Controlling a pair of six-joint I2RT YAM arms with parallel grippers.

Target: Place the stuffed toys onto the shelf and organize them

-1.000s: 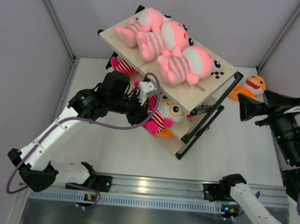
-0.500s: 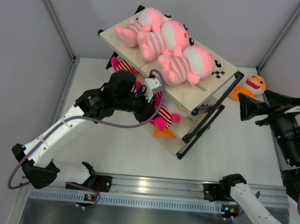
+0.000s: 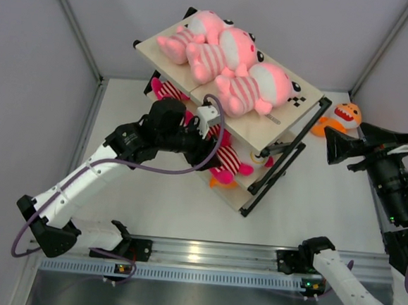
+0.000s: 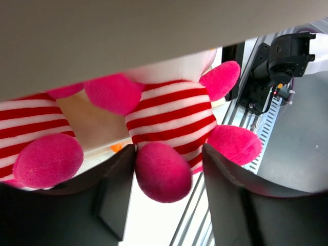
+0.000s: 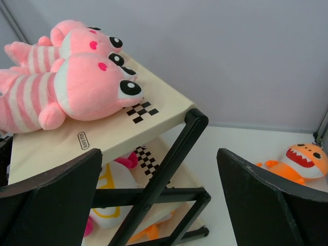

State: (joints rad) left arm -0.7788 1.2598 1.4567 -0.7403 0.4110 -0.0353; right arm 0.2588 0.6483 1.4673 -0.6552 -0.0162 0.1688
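Observation:
The shelf (image 3: 256, 132) stands tilted at the centre, with three pale-pink stuffed toys (image 3: 229, 52) lying on its top board. My left gripper (image 3: 210, 140) reaches under that board at the middle tier. Its jaws are open around one foot of a hot-pink striped toy (image 4: 169, 113); the left finger touches the foot and the right one stands off it. A second hot-pink toy (image 4: 31, 133) lies beside it. An orange toy (image 3: 345, 115) sits on the table by the shelf's right end. My right gripper (image 5: 159, 154) hangs wide open facing the shelf, holding nothing.
Another hot-pink toy (image 3: 168, 91) pokes out at the shelf's left end. Something orange (image 3: 219, 182) shows on the lowest board. The black frame bars (image 5: 169, 164) cross the shelf's right side. A metal rail (image 3: 210, 255) runs along the near edge, and grey walls enclose the table.
My left arm has pushed the hot-pink toy further under the top board to the right, and its jaws have spread off the toy's foot. The right arm has not moved.

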